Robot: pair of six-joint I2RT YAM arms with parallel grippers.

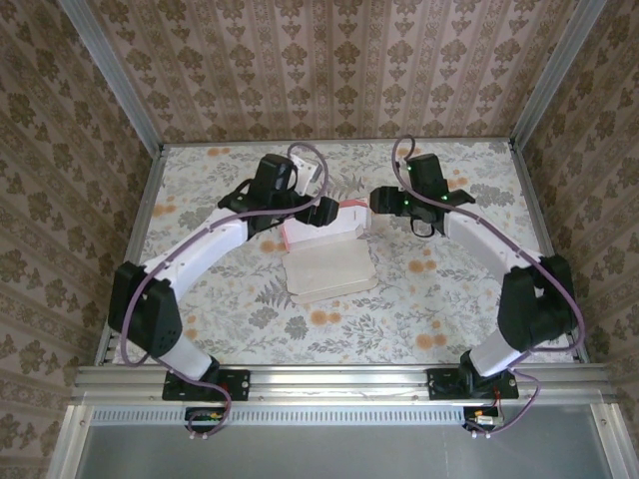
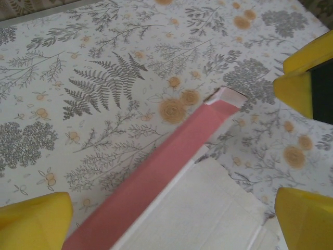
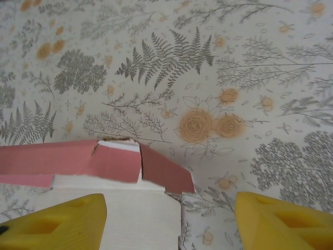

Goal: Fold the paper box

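Observation:
The paper box (image 1: 329, 267) lies mid-table, partly folded. Its off-white inner panel is flat, and a pink wall (image 1: 334, 222) stands up along the far edge. My left gripper (image 1: 321, 213) hovers open over the wall's left part. In the left wrist view, the pink wall (image 2: 156, 174) and white panel (image 2: 208, 213) run between its yellow fingers (image 2: 34, 221). My right gripper (image 1: 377, 200) is open at the wall's right end. There, pink corner tabs (image 3: 122, 160) and the panel's corner (image 3: 119, 213) lie between its fingers (image 3: 281, 219). Neither gripper clasps anything.
The box rests on a floral tablecloth (image 1: 449, 299), inside patterned walls with metal rails. The right gripper's yellow fingers (image 2: 299, 78) show at the top right of the left wrist view, close to the wall's end. Both arms arch in from the near corners.

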